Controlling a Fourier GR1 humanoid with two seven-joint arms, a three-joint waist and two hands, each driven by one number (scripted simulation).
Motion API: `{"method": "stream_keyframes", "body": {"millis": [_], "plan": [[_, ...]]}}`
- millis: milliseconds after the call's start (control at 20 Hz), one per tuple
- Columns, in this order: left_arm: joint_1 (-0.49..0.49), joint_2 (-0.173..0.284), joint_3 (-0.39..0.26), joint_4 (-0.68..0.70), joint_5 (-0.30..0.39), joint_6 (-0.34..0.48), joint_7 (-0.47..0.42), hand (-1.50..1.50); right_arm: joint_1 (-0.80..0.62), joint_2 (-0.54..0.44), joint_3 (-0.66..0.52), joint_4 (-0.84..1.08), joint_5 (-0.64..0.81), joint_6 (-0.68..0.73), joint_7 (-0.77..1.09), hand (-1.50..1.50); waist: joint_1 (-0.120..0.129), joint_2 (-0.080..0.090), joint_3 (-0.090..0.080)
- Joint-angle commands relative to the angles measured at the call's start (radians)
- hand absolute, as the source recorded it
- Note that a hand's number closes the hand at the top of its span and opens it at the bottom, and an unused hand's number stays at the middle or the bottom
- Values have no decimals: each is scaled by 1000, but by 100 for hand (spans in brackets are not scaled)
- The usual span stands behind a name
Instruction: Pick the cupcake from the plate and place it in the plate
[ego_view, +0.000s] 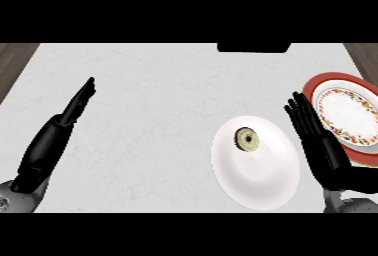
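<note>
Cupcake (247, 138) is what you look for, and it lies on the white plate (256, 165), in the upper left part of it, near the rim. You see it from above, as a round shape with a pale top and a dark centre. No hand touches it.

Now from the largest thing to the smallest. The bench (162, 100) is pale grey with a light marble pattern, and it fills almost all of your view. At its far edge you see a dark block (253, 47), cut by the top of the view.

The white plate stands on the bench, right of the middle and toward the near side. It is plain and looks taller than wide.

The red plate (347, 115) stands at the right edge of your view, farther from you than the white one. It has a red rim, then a ring with small ornaments, and a white centre. The two plates are apart.

The left hand (77, 102) shows at the left side, well apart from both plates. Its fingers are straight and point away from you; it holds nothing.

The right hand (310, 132) stands between the two plates, just beside the red plate and in front of its left rim. Its fingers are straight too, released, and they hold nothing.
</note>
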Motion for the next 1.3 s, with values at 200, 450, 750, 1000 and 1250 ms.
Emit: {"method": "stream_keyframes", "body": {"millis": [200,450,750,1000,1250], "plan": [[208,-150,27,169,198,40,189,0,-104,-75,-255,-5,25,-145,-42,150,-13,10,6],[229,-248,4,184,272,49,259,0,-31,-108,-356,127,225,-456,-4,-150,-38,9,7],[173,-313,13,242,233,59,289,0,115,70,-330,31,232,-453,-260,-150,-20,2,8],[157,-329,31,221,219,53,342,0,186,-27,-244,-95,368,-427,-42,-150,-18,2,7],[195,-323,27,227,219,46,303,0,222,-254,-141,-138,482,-288,261,-150,-11,2,3]]}}
